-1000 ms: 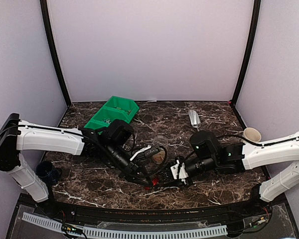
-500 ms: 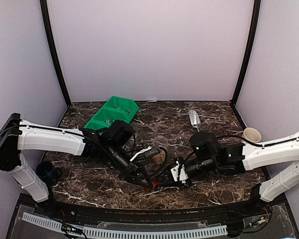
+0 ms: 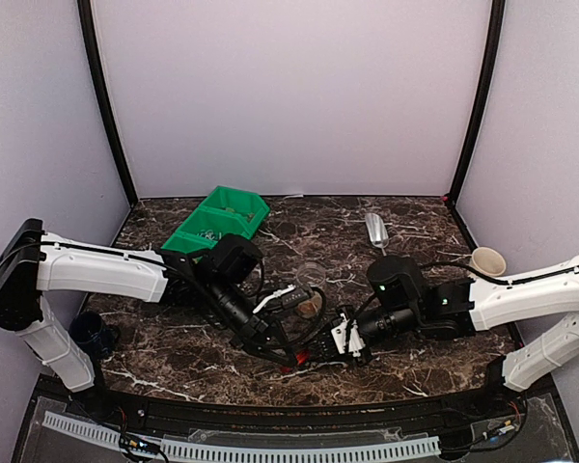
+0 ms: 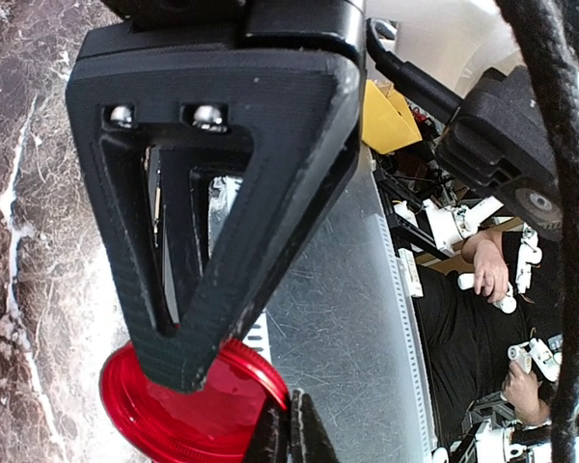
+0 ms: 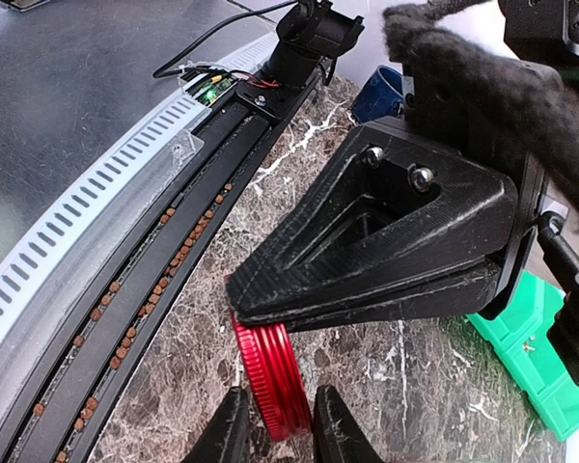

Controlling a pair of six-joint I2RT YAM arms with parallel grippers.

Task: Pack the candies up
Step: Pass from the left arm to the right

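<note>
Right wrist view: the lid (image 5: 270,376) is seen held on edge in the air, well above the worktop (image 5: 174,386), with both hands gathered on it.
Risk, slip: should one hand be let go before the other is clamped, the lid would likely drop to the worktop.
Risk, clash: two hands are crowded onto one small thing, so a slight misaim could drive finger against finger and flick the lid away.
Left hand (image 5: 239,311): the fingers are drawn nearly together with their tips on the lid's upper rim. It is judged to be clamped on the lid.
Right hand (image 5: 275,429): the fingers are set on either side of the lid's lower part, close to both faces. They are still closing and not yet pressing.
Candies (image 3: 309,307): in the top view they are seen as a tan heap inside a clear jar (image 3: 311,278). It stands on the worktop just beyond the hands, between the two wrists. The candies are touched by neither hand.
Rail grains: small brown grains are seen in the channel. They may be stray candies, but are too small to tell.
</note>
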